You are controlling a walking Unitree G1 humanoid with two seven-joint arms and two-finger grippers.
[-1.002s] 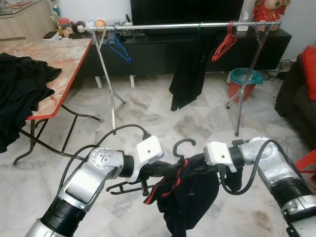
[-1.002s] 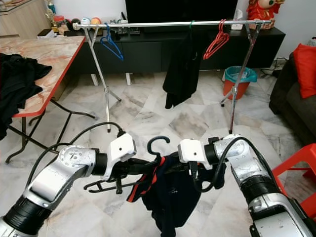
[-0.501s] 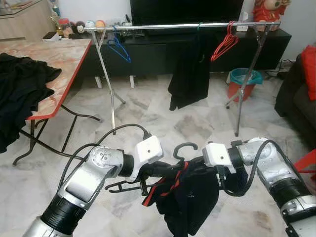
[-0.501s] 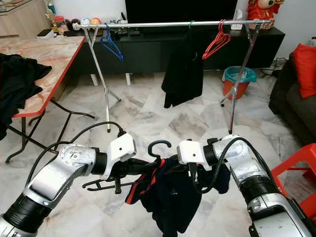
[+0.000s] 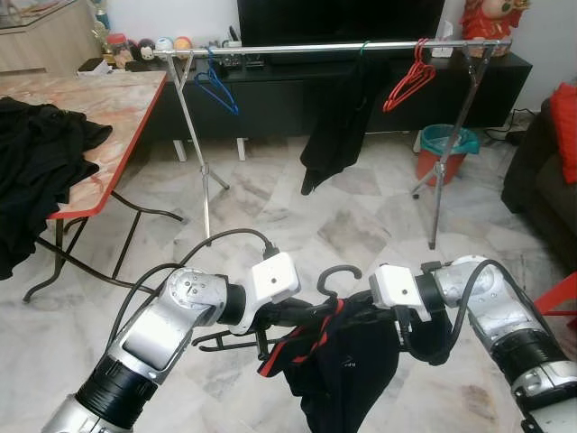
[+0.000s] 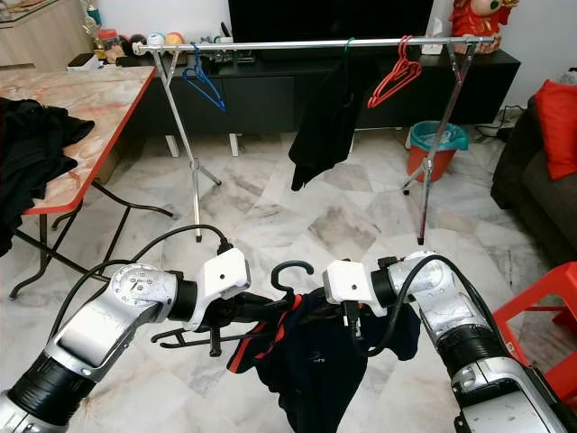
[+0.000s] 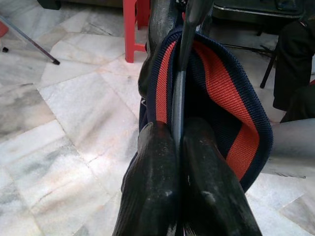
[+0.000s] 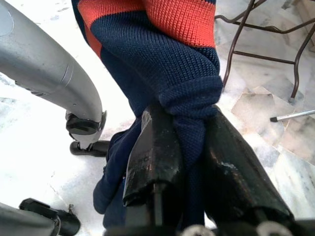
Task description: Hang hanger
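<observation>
One clothes rail point(image 5: 325, 47) carrying three hangers — blue point(image 5: 216, 90), green point(image 5: 364, 47), red point(image 5: 407, 83) — one black hanger point(image 5: 335, 275) held low, at least three dark garments point(image 5: 338, 122).

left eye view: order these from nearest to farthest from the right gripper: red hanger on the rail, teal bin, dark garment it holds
1. The dark garment, clamped in the right gripper itself, low in front of the robot.
2. The teal bin, on the floor by the rack's right leg.
3. The red hanger, up on the rail, at the back right.
</observation>
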